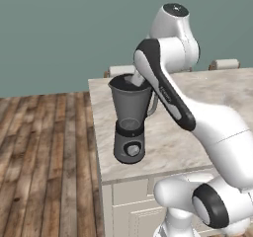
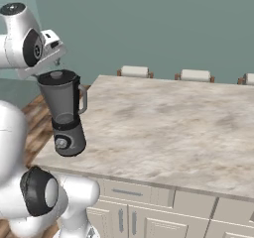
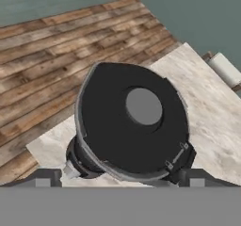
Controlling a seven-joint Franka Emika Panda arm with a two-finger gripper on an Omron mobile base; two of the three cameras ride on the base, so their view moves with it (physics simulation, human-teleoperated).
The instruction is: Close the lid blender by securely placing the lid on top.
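The grey blender (image 1: 129, 125) stands near the left front corner of the marble counter (image 2: 163, 128), its dial facing forward and its handle to the right. The black lid (image 3: 117, 126) with a grey centre knob lies flat on the mouth of the blender (image 2: 64, 113), and from the right the lid (image 2: 56, 76) shows as a dark cap on the jar. My gripper (image 3: 120, 180) hangs just above the lid, open, its fingertips (image 3: 42, 179) spread wide on either side of the jar's rim and holding nothing. In the right base view the gripper (image 2: 55, 58) sits directly over the jar.
Wooden floor (image 1: 44, 157) lies left of the counter, whose left edge is close to the blender. Chair backs (image 2: 135, 71) line the counter's far side. Drawers and cabinet doors (image 2: 134, 207) run below the front edge. The marble to the blender's right is bare.
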